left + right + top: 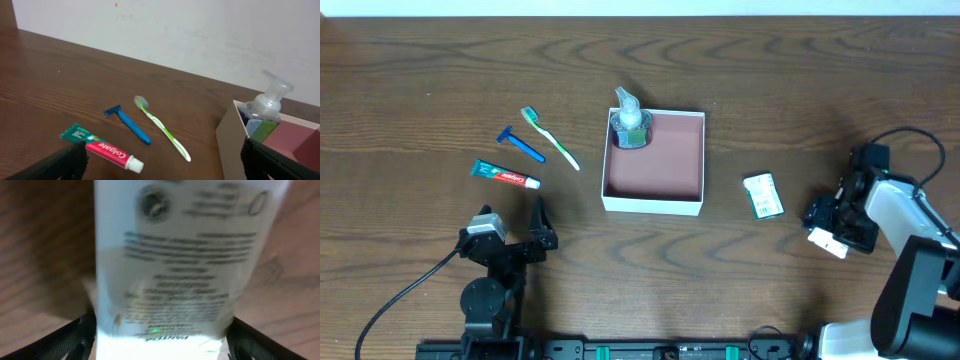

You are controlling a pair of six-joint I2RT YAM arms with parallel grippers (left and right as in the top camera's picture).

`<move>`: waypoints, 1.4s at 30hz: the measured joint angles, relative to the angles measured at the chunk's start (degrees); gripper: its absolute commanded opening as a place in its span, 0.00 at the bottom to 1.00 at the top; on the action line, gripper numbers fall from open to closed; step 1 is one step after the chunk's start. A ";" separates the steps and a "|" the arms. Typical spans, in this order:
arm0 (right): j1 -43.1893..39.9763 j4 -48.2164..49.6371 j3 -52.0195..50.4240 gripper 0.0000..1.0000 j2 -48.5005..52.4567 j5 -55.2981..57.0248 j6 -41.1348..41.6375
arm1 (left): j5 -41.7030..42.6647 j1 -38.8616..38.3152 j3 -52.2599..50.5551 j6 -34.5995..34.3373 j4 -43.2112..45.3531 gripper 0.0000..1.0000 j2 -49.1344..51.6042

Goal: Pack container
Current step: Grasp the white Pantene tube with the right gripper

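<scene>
right claw (162, 330) is closing on a white printed item (175, 255), fingers at both its lower edges. the print is blurred in the wrist view, so i cannot tell if it is a tube or a sachet. overhead shows that claw low at the right edge of the counter (410, 60), well apart from the box. left claw (162, 147) is spread wide and empty, just behind the toothpaste tube (102, 150).

further out, a green-white packet (763, 195) lies between the right claw and the box. a blue razor (127, 124) and a green toothbrush (162, 129) lie side by side left of the box. the container (655, 203) sits mid-counter, mostly bare inside, with a pump bottle (629, 122) upright in its far left corner.

risks:
- the grip looks set to be on one end only, so the item may swing or slip out during the carry
- a low path could drag the green-white packet or clip the near wall and shove the box
- a release too far left could knock the pump bottle over
- if the left claw goes for the toothpaste now, both arms may meet over the box
</scene>
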 measured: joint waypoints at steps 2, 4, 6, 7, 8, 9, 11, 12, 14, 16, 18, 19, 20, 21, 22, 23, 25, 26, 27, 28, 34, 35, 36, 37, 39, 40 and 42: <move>-0.72 0.35 -0.26 0.83 -0.17 -0.76 0.15 | 0.00 0.00 0.00 0.00 0.00 0.98 0.00; -1.07 0.42 -0.39 0.83 -0.24 -1.18 0.31 | 0.00 0.00 0.00 0.00 0.00 0.98 0.00; -1.18 0.39 -0.42 0.82 -0.24 -1.44 0.50 | 0.00 0.00 0.00 0.00 0.00 0.98 0.00; -1.22 0.39 -0.44 0.82 -0.24 -1.60 0.52 | 0.00 0.00 0.00 0.00 0.00 0.98 0.00; -1.22 0.42 -0.46 0.81 -0.24 -1.70 0.57 | 0.00 0.02 0.00 0.00 0.00 0.98 0.00; -1.29 0.44 -0.50 0.80 -0.24 -1.92 0.63 | 0.00 0.00 0.00 0.00 0.00 0.98 0.00; -1.33 0.57 -0.68 0.79 -0.31 -2.32 0.72 | 0.00 0.02 0.00 0.00 -0.02 0.98 0.00; -1.38 0.63 -0.85 0.79 -0.46 -2.51 0.74 | 0.00 0.00 0.00 0.00 0.00 0.98 0.00; -1.40 0.90 -1.25 0.77 -0.72 -2.75 0.76 | 0.00 0.00 0.00 0.00 0.00 0.98 0.00; -1.40 1.33 -1.77 0.72 -1.09 -3.08 0.94 | 0.00 0.02 0.00 0.00 0.00 0.98 0.00; -1.40 1.95 -2.23 0.63 -1.44 -3.45 1.09 | 0.00 0.00 0.00 0.00 0.00 0.98 0.00; -1.40 2.12 -2.40 0.59 -1.57 -3.63 1.05 | 0.00 0.00 0.00 0.00 -0.02 0.98 0.00; -1.40 2.23 -2.54 0.52 -1.68 -3.67 1.18 | 0.00 0.00 0.00 0.00 -0.02 0.98 0.00; -1.38 2.34 -2.60 0.47 -1.77 -3.45 1.49 | 0.00 0.00 0.00 0.00 0.00 0.98 0.00; -1.40 2.47 -2.67 0.41 -1.81 -3.52 1.18 | 0.00 0.00 0.00 0.00 0.00 0.98 0.00; -1.42 2.56 -2.69 0.38 -1.81 -3.54 1.27 | 0.00 0.02 0.00 0.00 -0.02 0.98 0.00; -1.42 2.75 -2.73 0.31 -1.86 -3.52 1.22 | 0.00 0.02 0.00 0.00 -0.02 0.98 0.00; -1.42 3.02 -2.80 0.27 -1.90 -3.50 1.42 | 0.00 0.00 0.00 0.00 0.00 0.98 0.00; -1.42 3.45 -2.89 0.24 -1.92 -3.50 1.29 | 0.00 0.00 0.00 0.00 0.00 0.98 0.00; -1.44 3.65 -2.89 0.20 -1.95 -3.52 1.51 | 0.00 0.00 0.00 0.00 0.00 0.98 0.00; -1.44 4.28 -2.95 0.12 -2.01 -3.56 1.62 | 0.00 0.00 0.00 0.00 0.00 0.98 0.00; -1.44 4.35 -2.95 0.11 -2.01 -3.61 1.64 | 0.00 0.02 0.00 0.00 0.00 0.98 0.00; -1.44 4.44 -2.95 0.11 -2.01 -3.72 1.60 | 0.00 0.02 0.00 0.00 0.00 0.98 0.00; -1.44 4.50 -2.93 0.11 -2.01 -3.76 1.57 | 0.00 0.00 0.00 0.00 0.00 0.98 0.00; -1.44 4.46 -2.84 0.11 -1.99 -3.82 1.55 | 0.00 0.00 0.00 0.00 0.00 0.98 0.00; -1.44 4.39 -2.73 0.11 -1.97 -3.96 1.51 | 0.00 0.00 0.00 0.00 0.00 0.98 0.00; -1.44 4.26 -2.25 0.11 -1.68 -4.46 1.09 | 0.00 0.00 0.00 0.00 0.00 0.98 0.00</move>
